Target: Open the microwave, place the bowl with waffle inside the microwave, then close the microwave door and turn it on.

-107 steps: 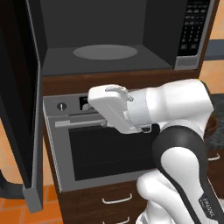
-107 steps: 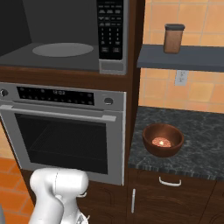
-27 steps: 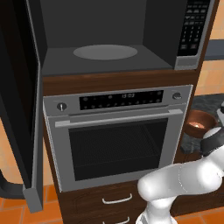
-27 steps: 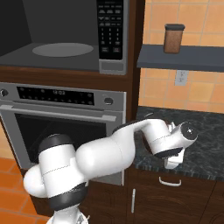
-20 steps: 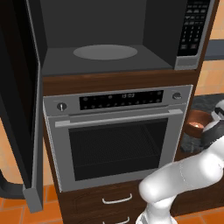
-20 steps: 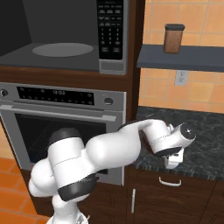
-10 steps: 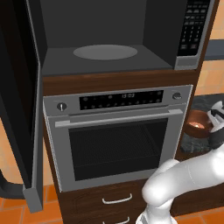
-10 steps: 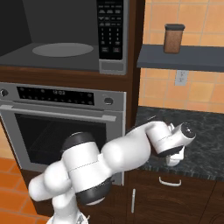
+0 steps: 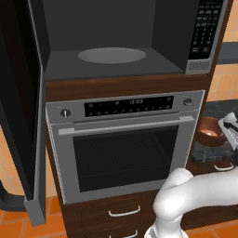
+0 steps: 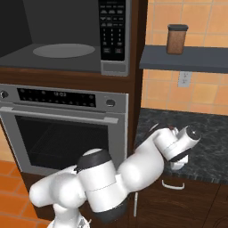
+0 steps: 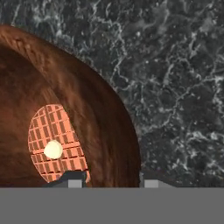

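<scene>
The white arm bends low and reaches far to the right, wrist turned downward. Its hand (image 11: 109, 181) points down, the two dark fingertips (image 11: 72, 180) parted; whether they grip anything cannot be told.

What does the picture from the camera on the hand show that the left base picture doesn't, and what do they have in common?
Hand view alone: the waffle lying in the bowl, a pale blob on top, and the gripper with one fingertip inside the bowl's wall and one outside.

Left base view alone: the microwave standing open with a bare turntable, the microwave door swung out to the left, and the oven beneath.

Both: the reddish-brown bowl resting on the dark speckled counter.
</scene>
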Motion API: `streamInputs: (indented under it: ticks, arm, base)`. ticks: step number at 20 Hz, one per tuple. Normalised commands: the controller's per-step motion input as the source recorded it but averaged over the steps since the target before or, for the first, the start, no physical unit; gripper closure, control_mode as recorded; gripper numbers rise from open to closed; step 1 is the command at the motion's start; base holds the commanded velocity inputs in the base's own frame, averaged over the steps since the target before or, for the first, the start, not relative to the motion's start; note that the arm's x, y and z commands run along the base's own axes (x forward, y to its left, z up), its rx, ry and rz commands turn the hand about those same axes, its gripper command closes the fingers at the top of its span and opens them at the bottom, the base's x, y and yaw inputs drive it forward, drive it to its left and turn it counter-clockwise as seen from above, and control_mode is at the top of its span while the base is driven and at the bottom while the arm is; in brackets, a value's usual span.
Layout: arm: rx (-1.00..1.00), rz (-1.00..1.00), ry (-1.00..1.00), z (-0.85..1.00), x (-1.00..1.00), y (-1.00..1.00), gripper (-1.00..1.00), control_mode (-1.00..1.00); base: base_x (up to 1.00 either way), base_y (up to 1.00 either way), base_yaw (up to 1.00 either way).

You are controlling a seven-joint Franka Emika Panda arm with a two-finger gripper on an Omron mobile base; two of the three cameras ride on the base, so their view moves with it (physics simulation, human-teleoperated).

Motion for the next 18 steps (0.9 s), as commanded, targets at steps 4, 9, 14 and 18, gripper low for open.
streamInputs:
  ticks: [4,9,14,18]
  arm:
    - [0.0,0.0,0.0,-0.01,-0.39,-0.22,1.0,-1.0]
    - [0.0,0.0,-0.05,0.12,-0.76,-0.07,1.0,-1.0]
    - [0.0,0.0,-0.27,0.61,-1.0,0.0,1.0,-1.0]
    - [-0.05,0.0,-0.27,0.91,-1.0,0.04,1.0,-1.0]
  base:
    - [0.0,0.0,0.0]
    - [0.0,0.0,0.0]
    - [0.0,0.0,0.0]
    - [0.0,0.0,0.0]
